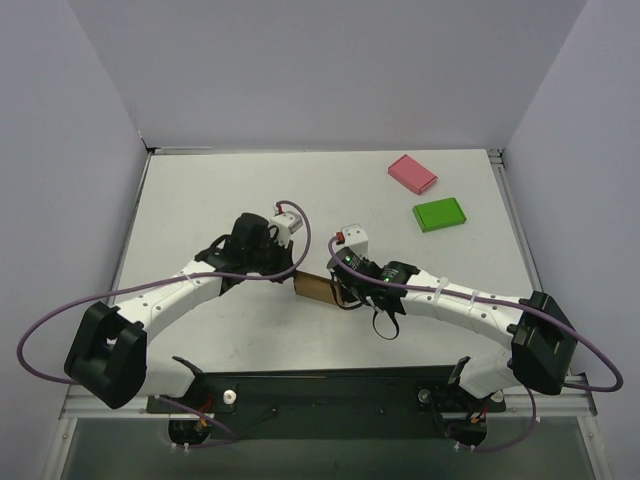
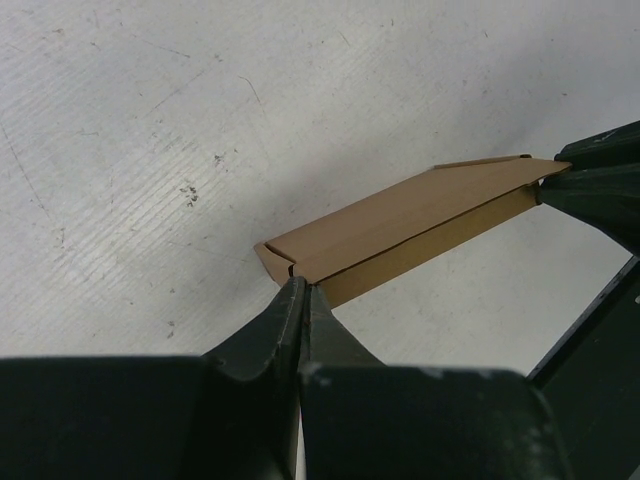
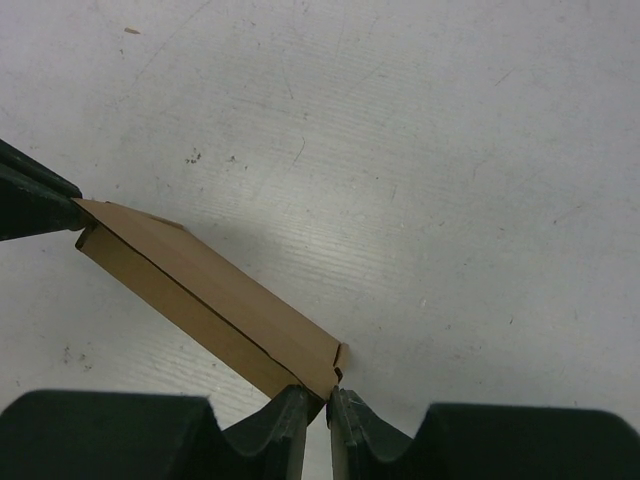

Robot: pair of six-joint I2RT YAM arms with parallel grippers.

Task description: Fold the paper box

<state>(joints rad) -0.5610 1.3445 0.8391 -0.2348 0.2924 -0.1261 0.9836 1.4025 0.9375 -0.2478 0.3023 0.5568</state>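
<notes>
We're gripping the paper box [image 1: 316,288] at both ends, between the arms and just over the surface [image 1: 230,190]. Left pincer [image 2: 302,292] is clenching one corner, right pincer [image 3: 322,398] the opposite one. Looks mid-fold; next we're likely needing one end freed for tucking.

We see a white table [image 1: 220,190], its top matte and finely ribbed, marked with faint scratches and a few dark specks [image 2: 188,193]. Two things lie flat on it, both at the far right. One is a pink flat box [image 1: 412,173], near the back edge. The other is a green flat box [image 1: 439,214], just beside it on the near side, and the two do not touch. A black mounting plate [image 1: 320,390] runs along the near edge. Around mid-table we make out a soft shadow on the surface under the paper box [image 1: 318,288], which appears raised off it.
</notes>
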